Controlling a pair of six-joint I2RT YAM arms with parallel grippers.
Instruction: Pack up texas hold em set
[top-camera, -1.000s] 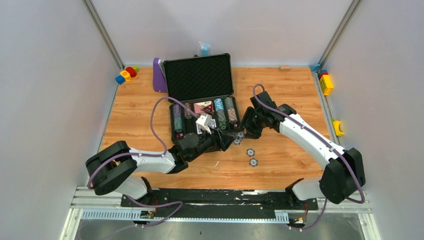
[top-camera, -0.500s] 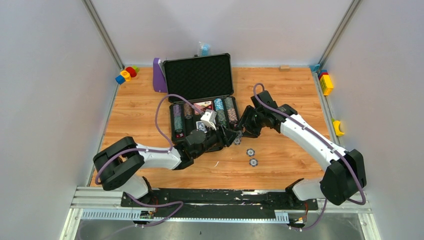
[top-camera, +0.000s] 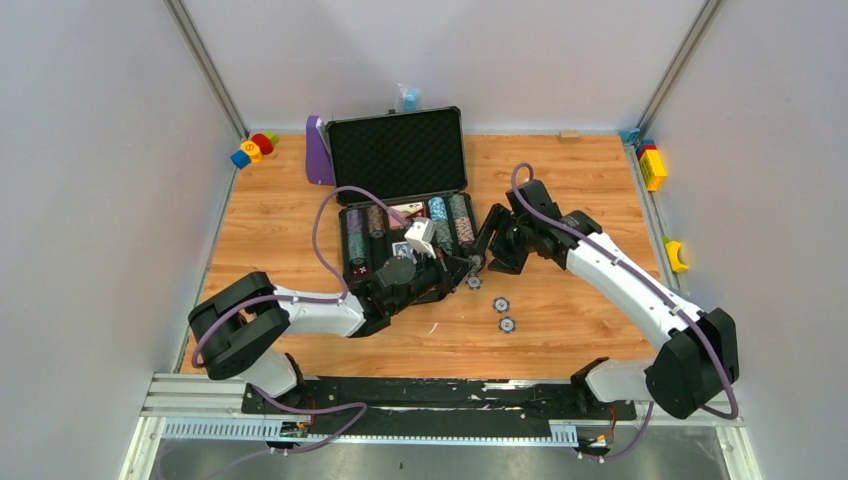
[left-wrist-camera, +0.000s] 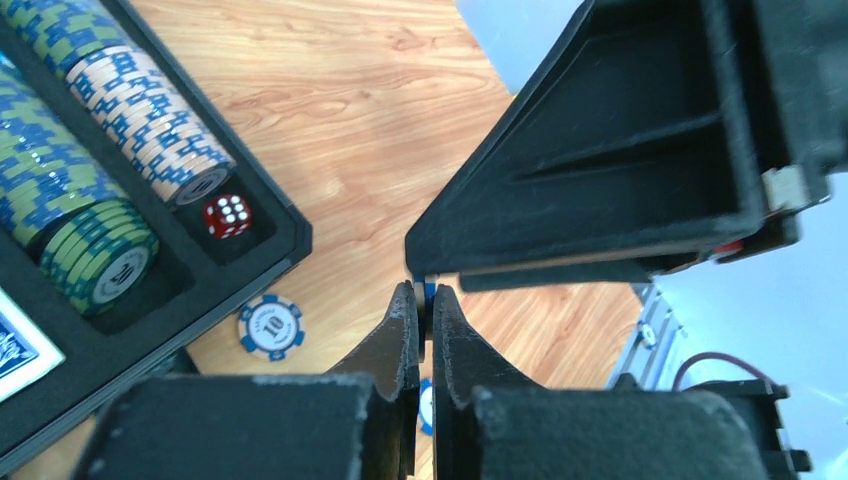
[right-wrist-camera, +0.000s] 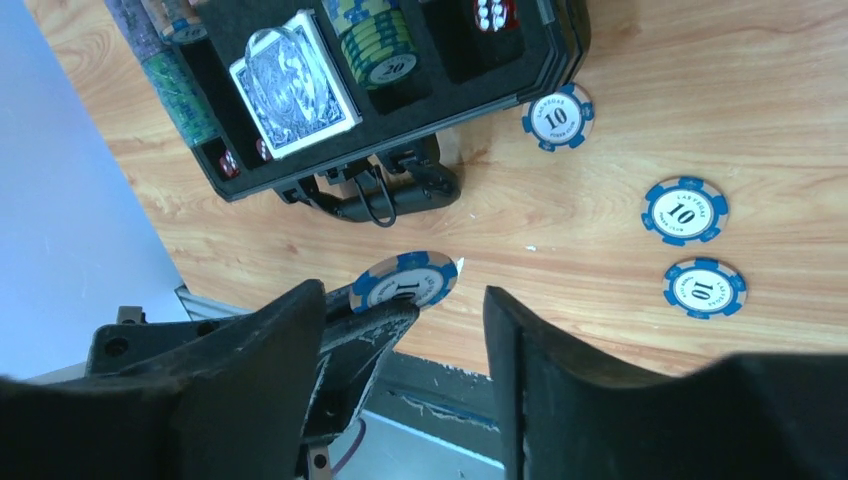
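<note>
Listing one blue-and-white chip (right-wrist-camera: 405, 282), pinched tight in the closed left claw (left-wrist-camera: 425, 300), above the surface (top-camera: 580, 180) just off the near right corner of the open briefcase (top-camera: 398, 150).
We record the right claw (right-wrist-camera: 400, 325) as open, its jaws spread on either side of that chip. Briefcase: mid-surface, lid upright; its foam slots hold chip rows (left-wrist-camera: 150, 130), a card deck (right-wrist-camera: 293, 85) and a red die (left-wrist-camera: 228, 216). Three loose chips (right-wrist-camera: 685, 210) lie flat on the wood, one just beside the case edge and two close together further out.
</note>
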